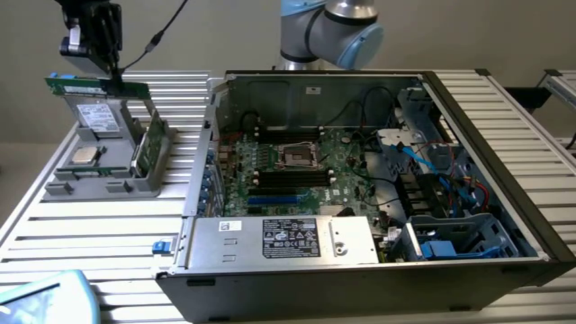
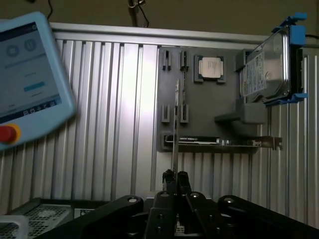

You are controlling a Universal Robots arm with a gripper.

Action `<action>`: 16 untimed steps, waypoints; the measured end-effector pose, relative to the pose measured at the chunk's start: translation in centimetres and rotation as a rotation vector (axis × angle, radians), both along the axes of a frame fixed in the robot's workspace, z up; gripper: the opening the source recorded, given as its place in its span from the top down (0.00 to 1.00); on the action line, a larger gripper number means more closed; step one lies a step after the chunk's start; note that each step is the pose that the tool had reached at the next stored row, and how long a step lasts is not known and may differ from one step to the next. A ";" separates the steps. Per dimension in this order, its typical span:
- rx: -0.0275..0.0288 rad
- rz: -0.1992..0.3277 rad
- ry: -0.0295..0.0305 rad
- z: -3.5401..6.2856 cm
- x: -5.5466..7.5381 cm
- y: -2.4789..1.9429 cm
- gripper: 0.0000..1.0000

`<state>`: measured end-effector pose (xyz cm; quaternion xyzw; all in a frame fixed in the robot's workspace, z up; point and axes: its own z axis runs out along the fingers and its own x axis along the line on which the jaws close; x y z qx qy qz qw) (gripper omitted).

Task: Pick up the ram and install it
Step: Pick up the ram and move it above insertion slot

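Currently the fingers (image 2: 169, 179) are pinched shut on the ram (image 1: 90, 86), holding it level above the gray fixture (image 1: 99, 177) near the surface's far corner on the exterior view's left. Gripping its upper edge likely leaves the contact edge free for the memory slots (image 1: 293, 177) inside the open computer case (image 1: 360, 290), well apart.
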<state>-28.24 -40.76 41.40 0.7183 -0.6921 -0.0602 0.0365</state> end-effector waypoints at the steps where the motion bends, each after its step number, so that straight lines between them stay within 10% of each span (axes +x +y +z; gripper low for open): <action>1: 0.0002 0.000 -0.0002 0.19 0.4 0.00 0.87; 16: 0.0002 0.000 -0.0014 1.92 5.7 0.00 0.87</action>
